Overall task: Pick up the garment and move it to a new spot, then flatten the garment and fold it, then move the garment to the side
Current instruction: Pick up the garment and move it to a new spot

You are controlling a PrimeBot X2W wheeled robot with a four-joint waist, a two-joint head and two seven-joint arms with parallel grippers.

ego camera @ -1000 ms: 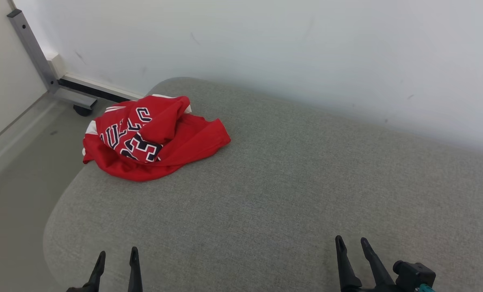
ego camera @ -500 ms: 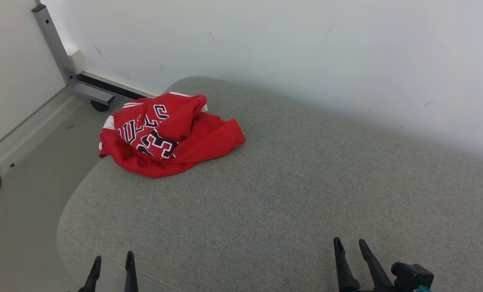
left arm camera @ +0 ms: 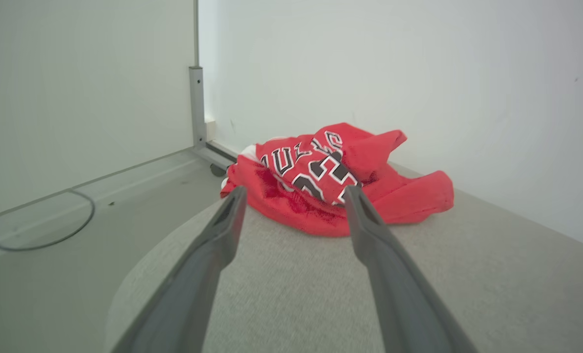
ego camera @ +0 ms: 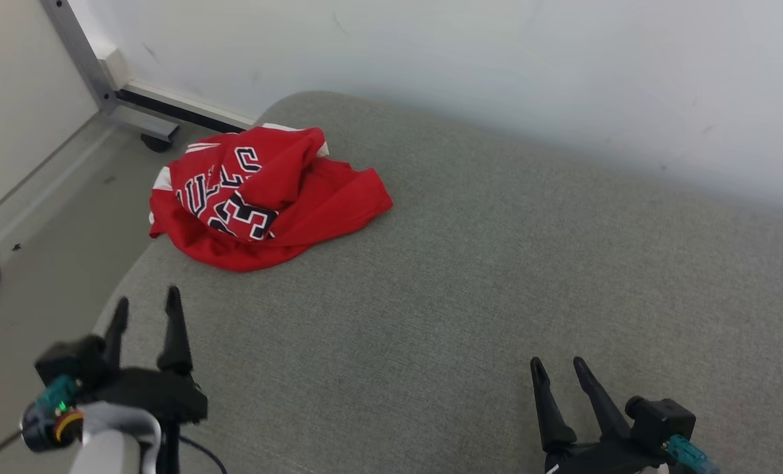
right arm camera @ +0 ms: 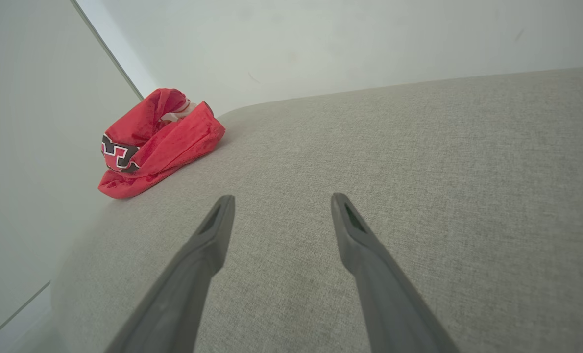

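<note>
The red basketball jersey (ego camera: 260,197) lies crumpled on the far left corner of the grey cushion (ego camera: 464,296), and its left edge seems to overhang the cushion's rim. The left pincer (ego camera: 147,296) hovers over the cushion's left edge, spread wide, holding nothing and short of the heap. The right pincer (ego camera: 556,361), equally wide and empty, sits at the cushion's near side. To pick up well, drive the left fingers low into the tallest fold and close on several layers. Then lift straight up before carrying toward the cushion's middle.
</note>
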